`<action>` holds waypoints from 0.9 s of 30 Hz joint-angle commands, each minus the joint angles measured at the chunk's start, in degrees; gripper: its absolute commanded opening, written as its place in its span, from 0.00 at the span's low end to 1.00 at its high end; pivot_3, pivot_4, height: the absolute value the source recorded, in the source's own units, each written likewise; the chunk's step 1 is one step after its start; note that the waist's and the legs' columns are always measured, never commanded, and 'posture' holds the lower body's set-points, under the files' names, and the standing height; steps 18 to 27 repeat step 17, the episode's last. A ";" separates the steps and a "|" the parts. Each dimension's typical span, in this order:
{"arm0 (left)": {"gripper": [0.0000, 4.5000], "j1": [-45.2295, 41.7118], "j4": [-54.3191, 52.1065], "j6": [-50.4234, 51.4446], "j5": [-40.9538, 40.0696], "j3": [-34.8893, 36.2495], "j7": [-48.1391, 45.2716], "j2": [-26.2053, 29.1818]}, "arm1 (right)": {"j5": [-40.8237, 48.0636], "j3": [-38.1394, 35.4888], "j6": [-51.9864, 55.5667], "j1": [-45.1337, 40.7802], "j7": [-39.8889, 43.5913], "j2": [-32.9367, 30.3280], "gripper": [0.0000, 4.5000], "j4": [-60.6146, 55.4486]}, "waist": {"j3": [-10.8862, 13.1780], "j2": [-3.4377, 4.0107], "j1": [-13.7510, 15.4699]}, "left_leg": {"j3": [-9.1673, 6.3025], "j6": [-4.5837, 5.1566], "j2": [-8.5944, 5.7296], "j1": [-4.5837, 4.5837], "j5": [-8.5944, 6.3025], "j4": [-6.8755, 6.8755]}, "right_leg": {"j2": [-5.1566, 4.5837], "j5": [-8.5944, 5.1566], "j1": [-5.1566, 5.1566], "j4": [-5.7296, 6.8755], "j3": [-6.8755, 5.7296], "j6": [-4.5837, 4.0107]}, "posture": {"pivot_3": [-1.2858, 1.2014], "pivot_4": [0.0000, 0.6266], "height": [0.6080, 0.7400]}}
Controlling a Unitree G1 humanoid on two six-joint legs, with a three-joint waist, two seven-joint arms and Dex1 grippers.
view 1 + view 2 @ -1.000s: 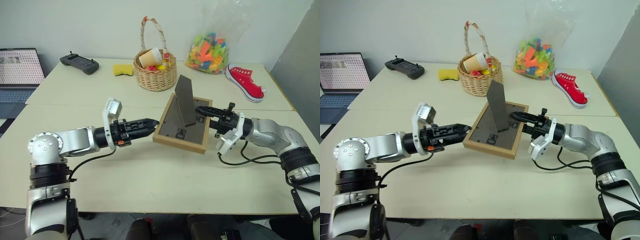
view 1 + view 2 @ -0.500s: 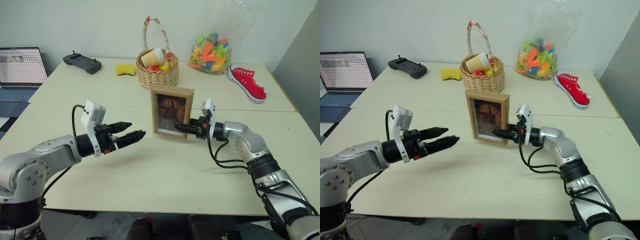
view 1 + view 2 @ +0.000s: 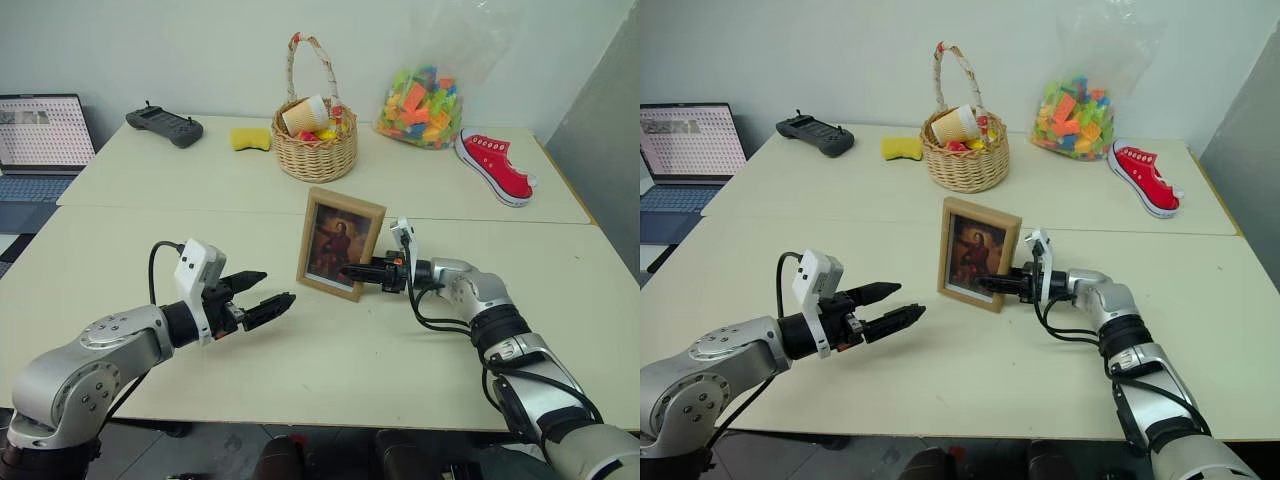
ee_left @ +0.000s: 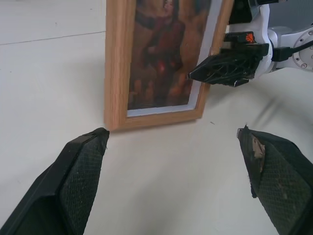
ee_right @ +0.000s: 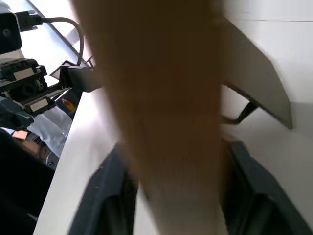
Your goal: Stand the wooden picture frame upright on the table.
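The wooden picture frame stands upright on the table, just in front of the seam. Its painted portrait faces me, and its dark easel stand is folded out behind it. My right gripper reaches in level from the right and sits around the lower right edge of the wooden picture frame. My left gripper hangs open and empty over the table, a short way left of the frame and nearer to me. Its fingers point at the frame's base and are not touching it.
At the back stand a wicker basket with a paper cup, a bag of coloured blocks, a red shoe, a yellow sponge and a black controller. A laptop sits at the far left.
The frame went from tilted and face-down between both grippers to upright with the portrait facing me, then sank onto the table. The right wrist rolled with it. The left gripper drew back and lower.
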 commanded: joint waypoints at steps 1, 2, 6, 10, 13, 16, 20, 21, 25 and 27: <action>1.00 -2.34 1.58 -1.87 1.81 -0.50 -2.24 0.65 | -1.67 -1.62 -1.33 1.27 0.57 -1.29 0.71 -3.87 | 0.00 0.00 0.01 | 0.02 0.00 -0.01 0.00 0.00 0.00 | 0.00 0.00 0.00 0.00 0.00 0.00 | 0.52 0.24 1.00; 1.00 -3.34 2.61 -2.15 2.56 -1.02 -2.86 0.63 | -2.26 -1.68 -1.77 2.16 0.39 -1.97 0.76 -5.24 | 0.00 0.00 0.01 | 0.04 0.00 -0.01 0.00 0.00 0.00 | 0.00 0.00 0.00 -0.01 -0.01 0.00 | 0.52 0.24 1.00; 1.00 -7.07 6.27 -2.38 4.46 -2.13 -5.27 1.25 | -4.53 -1.48 -2.49 6.74 0.39 -6.39 0.96 -13.21 | 0.00 0.00 0.39 | 0.00 0.00 -0.01 -0.03 0.00 -0.01 | 0.00 0.00 0.00 -0.04 -0.04 0.00 | 0.52 0.24 1.00; 1.00 -12.37 12.81 -2.90 7.13 -2.42 -9.31 4.35 | -5.28 -3.98 -0.66 13.58 0.76 -16.49 0.99 -27.31 | 0.07 0.08 0.71 | 0.03 0.01 -0.04 -0.06 -0.01 0.00 | 0.00 -0.01 0.00 -0.06 -0.06 0.01 | 0.52 0.24 1.00; 1.00 -15.61 18.46 -5.20 10.37 -3.19 -13.85 7.67 | -1.09 -8.00 5.86 17.30 -0.09 -22.96 0.99 -39.84 | 0.17 0.13 0.59 | 0.04 0.02 -0.06 -0.08 -0.01 -0.02 | 0.02 -0.01 -0.03 -0.06 -0.13 0.02 | 0.52 0.24 1.00; 1.00 -17.25 22.09 -6.95 12.32 -3.70 -17.37 9.25 | 3.14 -11.29 11.88 18.91 -3.50 -24.70 0.99 -48.19 | 0.16 0.14 -0.38 | 0.04 0.04 0.01 0.02 -0.03 -0.07 | 0.15 -0.01 -0.03 -0.05 -0.06 0.02 | 0.52 0.24 1.00; 1.00 -17.98 23.20 -7.56 13.19 -4.00 -18.46 9.78 | 4.89 -12.80 14.40 19.16 -5.51 -24.69 0.99 -51.29 | 0.16 0.14 -0.38 | 0.02 0.05 0.05 0.04 -0.03 -0.08 | 0.20 -0.01 -0.03 -0.04 -0.06 0.01 | 0.52 0.24 1.00; 1.00 -17.98 23.20 -7.56 13.19 -4.00 -18.46 9.78 | 4.89 -12.80 14.40 19.16 -5.51 -24.69 0.99 -51.29 | 0.16 0.14 -0.38 | 0.02 0.05 0.05 0.04 -0.03 -0.08 | 0.20 -0.01 -0.03 -0.04 -0.06 0.01 | 0.52 0.24 1.00; 1.00 -17.98 23.20 -7.56 13.19 -4.00 -18.46 9.78 | 4.89 -12.80 14.40 19.16 -5.51 -24.69 0.99 -51.29 | 0.16 0.14 -0.38 | 0.02 0.05 0.05 0.04 -0.03 -0.08 | 0.20 -0.01 -0.03 -0.04 -0.06 0.01 | 0.52 0.24 1.00; 1.00 -17.98 23.20 -7.56 13.19 -4.00 -18.46 9.78 | 4.89 -12.80 14.40 19.16 -5.51 -24.69 0.99 -51.29 | 0.16 0.14 -0.38 | 0.02 0.05 0.05 0.04 -0.03 -0.08 | 0.20 -0.01 -0.03 -0.04 -0.06 0.01 | 0.52 0.24 1.00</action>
